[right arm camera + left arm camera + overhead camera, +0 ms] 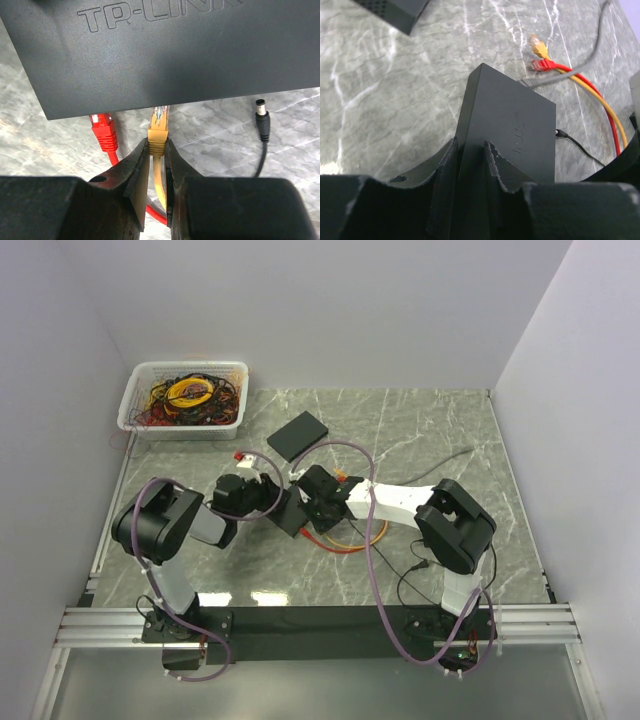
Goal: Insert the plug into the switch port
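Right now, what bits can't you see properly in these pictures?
Right wrist view: the switch overhangs its own ports, so whether the yellow plug in the right tool is inside one is hidden.
Left wrist view: the left tool covers the switch's near end.
Top view: the arms mostly cover the switch and yellow plug; the basket cables are too tangled and small to count.

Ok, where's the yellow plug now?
Right wrist view, centre: yellow network plug pinched in the right tool, by the black plastic switch, red plug beside it.

Left claw [471, 146] gripping, right claw [156, 145] pinching
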You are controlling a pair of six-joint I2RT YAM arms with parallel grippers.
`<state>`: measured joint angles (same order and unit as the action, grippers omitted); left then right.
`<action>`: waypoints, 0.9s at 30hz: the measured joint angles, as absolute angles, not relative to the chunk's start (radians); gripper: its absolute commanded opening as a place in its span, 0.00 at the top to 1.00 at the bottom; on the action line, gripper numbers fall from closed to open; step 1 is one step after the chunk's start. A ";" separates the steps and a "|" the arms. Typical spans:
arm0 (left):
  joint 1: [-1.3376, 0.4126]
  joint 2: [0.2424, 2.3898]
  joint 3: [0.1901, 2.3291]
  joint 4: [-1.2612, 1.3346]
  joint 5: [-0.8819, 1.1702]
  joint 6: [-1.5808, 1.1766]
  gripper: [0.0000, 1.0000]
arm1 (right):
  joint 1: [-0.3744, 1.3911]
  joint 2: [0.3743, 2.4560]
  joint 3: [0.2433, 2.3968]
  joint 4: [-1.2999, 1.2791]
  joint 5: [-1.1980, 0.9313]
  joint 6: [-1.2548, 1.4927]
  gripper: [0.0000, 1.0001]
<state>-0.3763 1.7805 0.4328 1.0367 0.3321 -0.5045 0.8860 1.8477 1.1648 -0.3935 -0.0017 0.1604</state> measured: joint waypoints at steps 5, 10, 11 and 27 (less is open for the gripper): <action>-0.374 1.787 0.441 1.043 0.381 -0.454 0.76 | 0.886 1.848 1.165 -0.406 0.025 0.100 1.00; -0.374 1.787 0.434 1.058 0.410 -0.427 0.80 | 0.886 1.843 1.165 -0.414 0.034 0.022 1.00; -0.374 1.787 0.432 1.062 0.416 -0.425 0.83 | 0.886 1.839 1.164 -0.412 0.032 0.006 1.00; -0.384 1.813 0.419 1.130 0.445 -0.404 0.88 | 0.879 1.861 1.190 -0.447 -0.022 -0.102 1.00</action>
<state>-0.3836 1.8130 0.4194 1.1297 0.4450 -0.4038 0.8787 1.8606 1.1904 -0.4465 -0.0216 -0.1020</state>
